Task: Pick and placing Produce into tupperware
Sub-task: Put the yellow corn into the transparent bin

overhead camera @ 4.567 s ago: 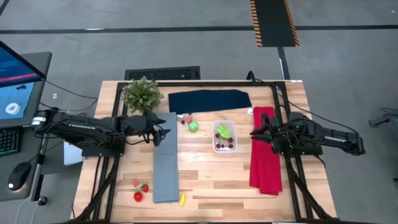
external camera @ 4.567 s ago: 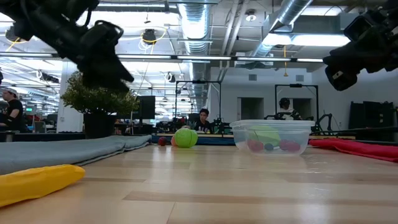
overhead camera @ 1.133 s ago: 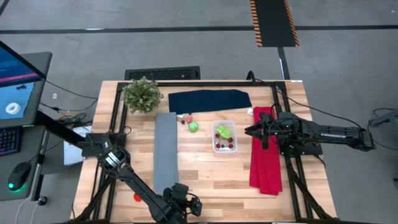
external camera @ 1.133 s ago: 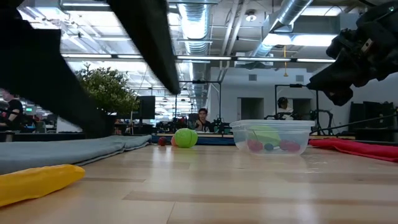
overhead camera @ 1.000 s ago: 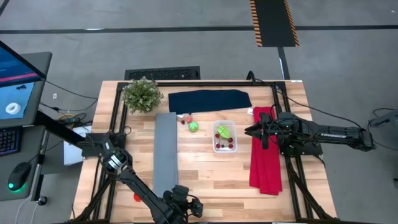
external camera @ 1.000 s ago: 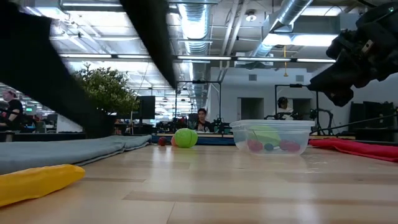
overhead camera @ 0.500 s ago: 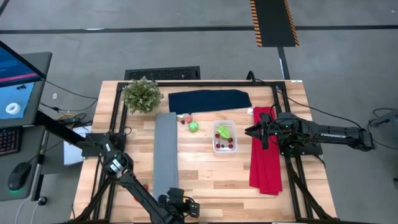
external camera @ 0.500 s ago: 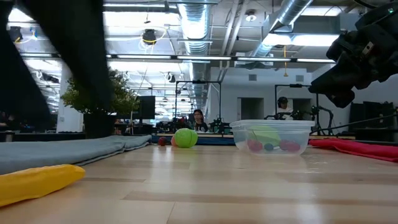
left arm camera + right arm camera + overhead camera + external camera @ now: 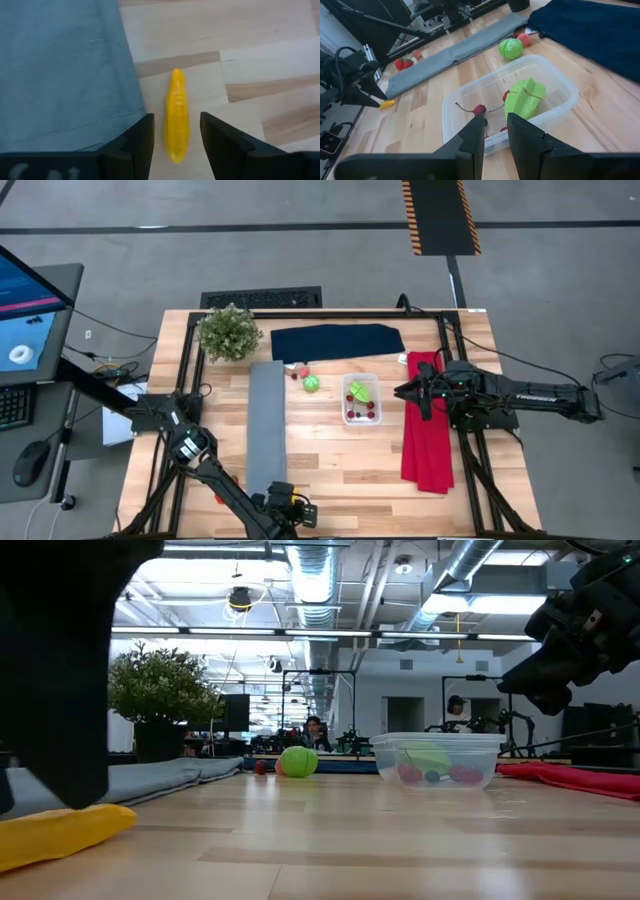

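Observation:
A yellow piece of produce lies on the bare wood at the table's near edge, beside the grey cloth. My left gripper points steeply down over it, open, one finger on each side, with wood showing in both gaps. The clear tupperware stands mid-table holding a lime-green piece and dark cherries. A green ball and a red piece lie left of it. My right gripper hovers to the tub's right, open and empty.
A potted plant stands at the far left and a navy cloth lies along the far edge. A red cloth lies under my right arm. Red strawberries sit at the near left. Bare wood lies between the grey cloth and the tub.
My left gripper has come down toward the yellow piece at the table's near edge and tipped more steeply downward. In the low view its dark shape has swung left and now stands just above that piece. The produce has not moved.

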Robot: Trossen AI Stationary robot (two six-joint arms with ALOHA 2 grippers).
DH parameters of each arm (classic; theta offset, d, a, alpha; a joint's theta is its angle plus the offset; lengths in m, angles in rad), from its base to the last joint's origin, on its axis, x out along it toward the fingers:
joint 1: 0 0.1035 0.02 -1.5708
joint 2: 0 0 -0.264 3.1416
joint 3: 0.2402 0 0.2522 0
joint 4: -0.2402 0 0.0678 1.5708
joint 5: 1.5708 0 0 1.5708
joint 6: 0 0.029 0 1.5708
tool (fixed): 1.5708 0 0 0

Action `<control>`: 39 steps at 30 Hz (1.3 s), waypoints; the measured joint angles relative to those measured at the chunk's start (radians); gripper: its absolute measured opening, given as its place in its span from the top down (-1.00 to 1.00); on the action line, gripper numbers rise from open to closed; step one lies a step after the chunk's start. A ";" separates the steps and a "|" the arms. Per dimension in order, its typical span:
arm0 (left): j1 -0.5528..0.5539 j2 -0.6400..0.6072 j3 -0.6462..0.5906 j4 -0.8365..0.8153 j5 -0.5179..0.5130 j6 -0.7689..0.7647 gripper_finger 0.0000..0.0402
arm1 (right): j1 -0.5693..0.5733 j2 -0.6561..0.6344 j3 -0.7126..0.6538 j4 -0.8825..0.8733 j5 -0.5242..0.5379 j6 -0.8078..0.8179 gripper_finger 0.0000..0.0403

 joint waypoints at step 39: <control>0.085 -0.008 0.041 -0.027 -0.108 0.253 0.82 | 0.000 0.002 0.000 -0.032 0.000 0.000 0.47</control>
